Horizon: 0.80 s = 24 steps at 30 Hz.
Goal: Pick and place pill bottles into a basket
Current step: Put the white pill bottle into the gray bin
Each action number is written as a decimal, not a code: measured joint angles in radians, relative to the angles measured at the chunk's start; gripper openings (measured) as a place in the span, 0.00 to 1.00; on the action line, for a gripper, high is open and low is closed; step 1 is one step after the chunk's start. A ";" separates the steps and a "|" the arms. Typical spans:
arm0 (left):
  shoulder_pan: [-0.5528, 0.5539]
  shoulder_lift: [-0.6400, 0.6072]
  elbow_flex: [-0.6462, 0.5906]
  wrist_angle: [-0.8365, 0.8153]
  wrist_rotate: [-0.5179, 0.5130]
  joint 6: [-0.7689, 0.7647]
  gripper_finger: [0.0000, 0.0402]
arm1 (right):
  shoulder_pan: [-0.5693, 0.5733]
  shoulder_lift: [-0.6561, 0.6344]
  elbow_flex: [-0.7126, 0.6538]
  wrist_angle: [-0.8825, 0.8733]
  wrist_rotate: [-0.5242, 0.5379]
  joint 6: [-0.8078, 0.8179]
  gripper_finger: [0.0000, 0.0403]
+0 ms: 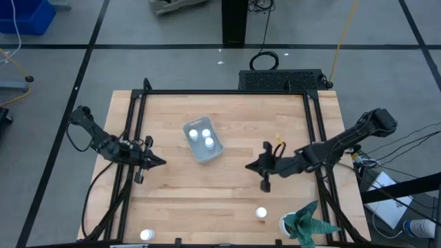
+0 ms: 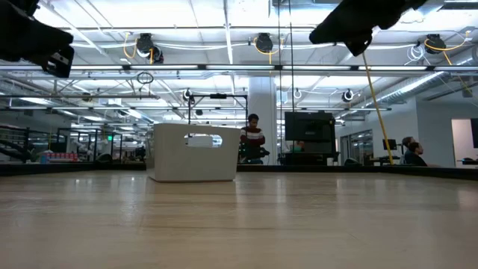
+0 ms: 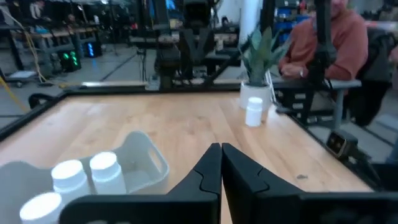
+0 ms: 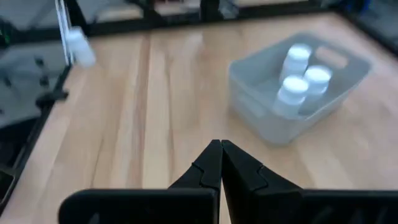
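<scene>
Both claws are closed and empty. Right claw (image 1: 251, 166) hangs nearer the upright pill bottle (image 1: 261, 213), which stands toward the tabletop's near edge, probably reachable; three sit in the basket (image 1: 195, 150).

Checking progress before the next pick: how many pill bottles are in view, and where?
5. Three pill bottles stand in the basket; one on the table near the plant; one at the table's front-left edge.

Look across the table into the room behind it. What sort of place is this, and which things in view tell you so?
Probably a large robotics lab or workshop: long rows of ceiling strip lights, people seated at a dark monitor behind the light wooden table, and a black metal frame edging that table.
</scene>
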 joint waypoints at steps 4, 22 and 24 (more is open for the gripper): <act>0.020 -0.035 0.000 -0.045 0.034 -0.036 0.05 | 0.038 0.099 0.163 -0.240 -0.042 0.065 0.00; 0.027 -0.039 -0.001 -0.066 0.001 -0.060 0.12 | 0.218 0.486 0.732 -0.949 -0.309 0.652 0.31; 0.027 -0.039 -0.001 -0.078 0.000 -0.055 0.12 | 0.222 0.485 0.715 -0.946 -0.308 0.703 0.40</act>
